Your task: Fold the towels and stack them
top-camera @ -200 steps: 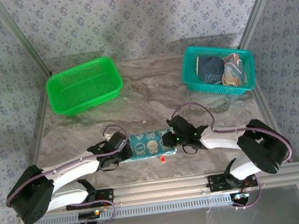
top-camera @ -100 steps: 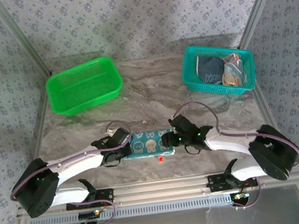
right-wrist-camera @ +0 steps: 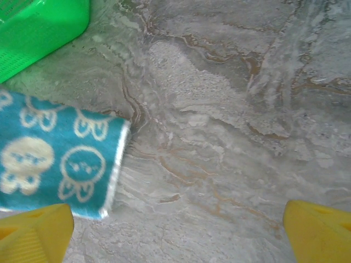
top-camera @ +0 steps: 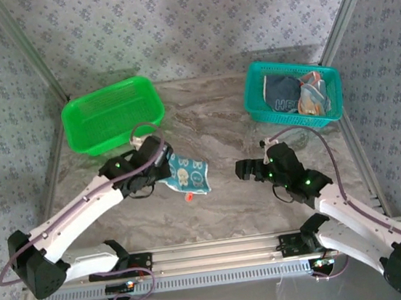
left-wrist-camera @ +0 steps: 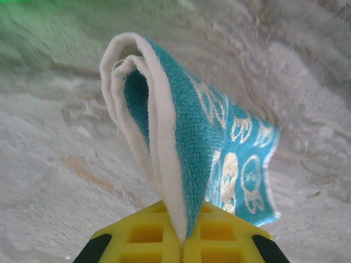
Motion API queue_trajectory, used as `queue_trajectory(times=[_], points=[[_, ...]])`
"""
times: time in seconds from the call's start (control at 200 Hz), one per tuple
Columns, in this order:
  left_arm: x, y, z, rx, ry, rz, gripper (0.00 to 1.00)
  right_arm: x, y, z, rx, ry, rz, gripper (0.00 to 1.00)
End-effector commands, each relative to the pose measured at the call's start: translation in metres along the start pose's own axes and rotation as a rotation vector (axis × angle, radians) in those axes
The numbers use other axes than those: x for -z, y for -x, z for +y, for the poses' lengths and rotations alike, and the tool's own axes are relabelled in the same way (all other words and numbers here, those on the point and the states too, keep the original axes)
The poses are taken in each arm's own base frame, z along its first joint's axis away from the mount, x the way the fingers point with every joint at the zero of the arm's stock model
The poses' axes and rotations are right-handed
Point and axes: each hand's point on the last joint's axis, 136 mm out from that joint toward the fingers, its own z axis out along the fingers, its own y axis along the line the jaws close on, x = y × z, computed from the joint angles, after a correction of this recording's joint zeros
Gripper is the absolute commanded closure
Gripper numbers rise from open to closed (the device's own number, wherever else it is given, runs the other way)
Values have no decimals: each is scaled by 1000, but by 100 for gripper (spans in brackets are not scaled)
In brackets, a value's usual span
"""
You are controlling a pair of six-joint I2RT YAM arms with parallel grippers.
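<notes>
Left hand (top-camera: 157, 167) pinches the folded teal towel (top-camera: 187, 175) by one edge, left of centre, below the green basket (top-camera: 112, 117). Right hand (top-camera: 250, 169) is spread wide, empty. Risk: the one-edge grip lets the layers slip and the fold fall open above the surface (top-camera: 220, 133).

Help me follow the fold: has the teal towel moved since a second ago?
Yes. The teal towel has moved up the table and to the left, closer to the green basket, pinched in the left tool.
</notes>
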Motion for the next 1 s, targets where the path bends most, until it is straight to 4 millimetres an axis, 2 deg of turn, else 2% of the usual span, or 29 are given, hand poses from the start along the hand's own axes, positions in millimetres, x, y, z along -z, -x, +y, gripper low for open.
queue_trajectory(times=[0.0,0.335,0.49,0.515,0.54,0.615,0.715,0.804,0.994], points=[[21,31,16,-73,86,-19,100,4,-13,-10,11,-25,40,0],[67,143,18,-65,62,-171,100,8,-10,-6,8,-14,42,0],[84,190,26,-44,55,-240,100,7,-9,-7,-1,-19,45,0],[81,195,30,-38,64,-237,100,6,-9,-6,-4,-19,46,0],[89,207,30,-26,53,-265,100,6,-9,-7,-7,-20,48,0],[91,228,38,-9,57,-300,100,4,-12,-7,-17,-22,60,0],[88,255,50,14,85,-339,100,3,-15,-8,-28,-27,73,0],[74,276,60,26,111,-355,100,3,-17,-12,-35,-43,80,0],[29,311,89,42,188,-334,100,8,-18,-14,-42,-65,95,0]])
